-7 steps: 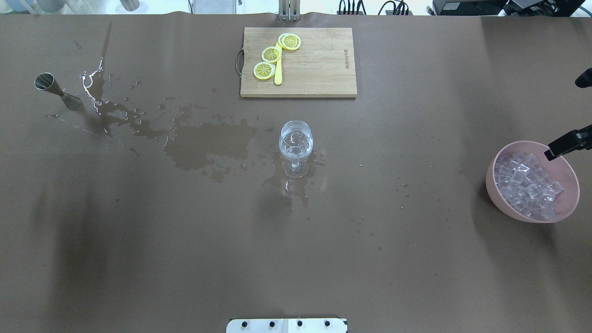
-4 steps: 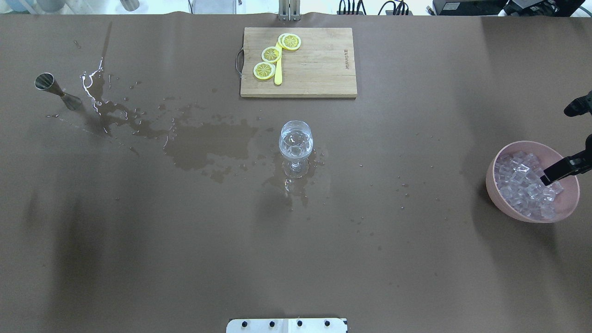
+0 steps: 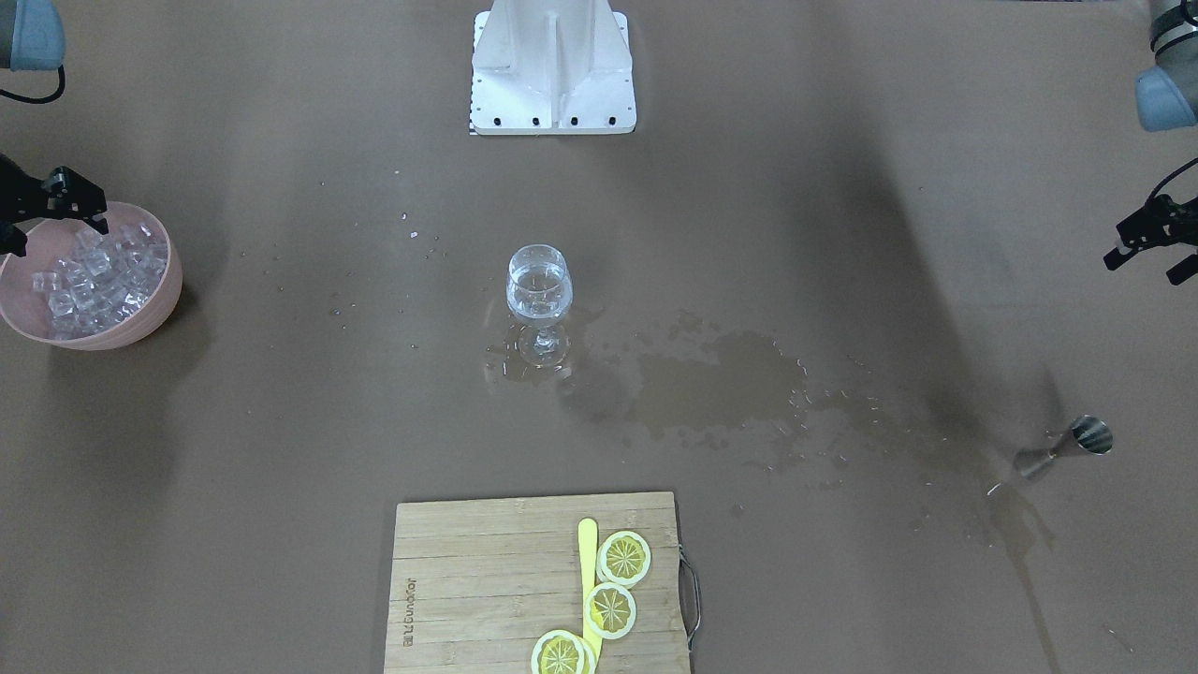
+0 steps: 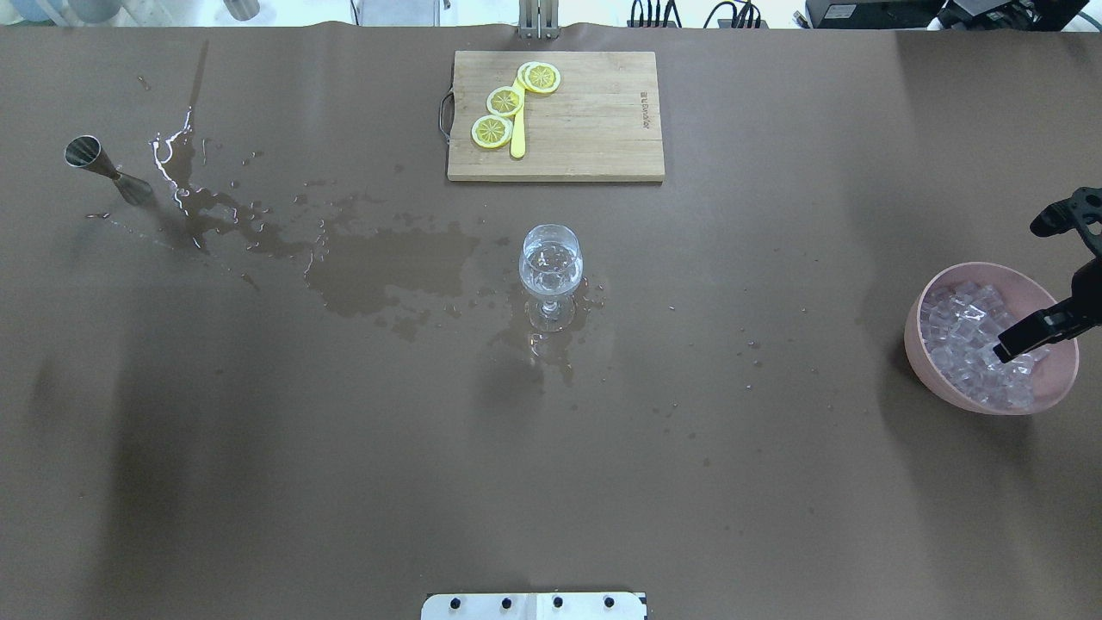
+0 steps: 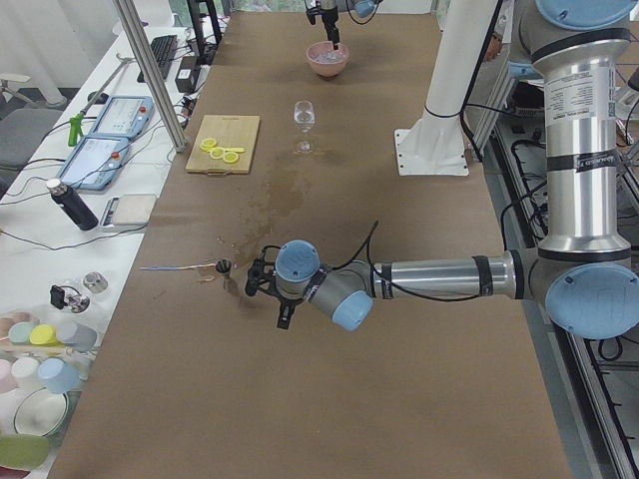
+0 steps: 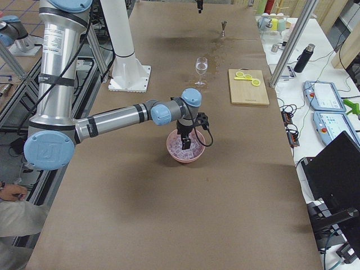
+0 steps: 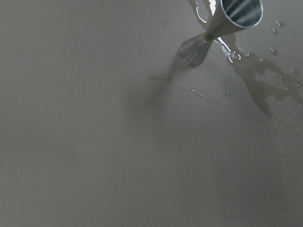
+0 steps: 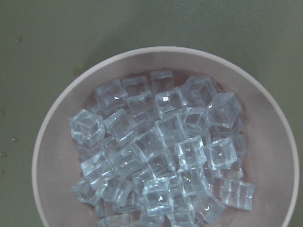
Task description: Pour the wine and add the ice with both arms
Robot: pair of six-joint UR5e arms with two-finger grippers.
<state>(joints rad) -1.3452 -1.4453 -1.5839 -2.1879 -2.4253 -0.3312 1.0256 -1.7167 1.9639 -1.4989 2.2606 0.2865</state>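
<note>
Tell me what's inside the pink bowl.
A heap of clear ice cubes fills the bowl. The cubes cover its bottom, so anything beneath them, meltwater included, cannot be seen.

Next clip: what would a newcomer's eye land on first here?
A large wet spill darkens the brown table between the steel double-cone jigger at far left and the clear stemmed wine glass at centre. At the right edge, the open right gripper hangs over a pink bowl heaped with clear ice cubes.
</note>
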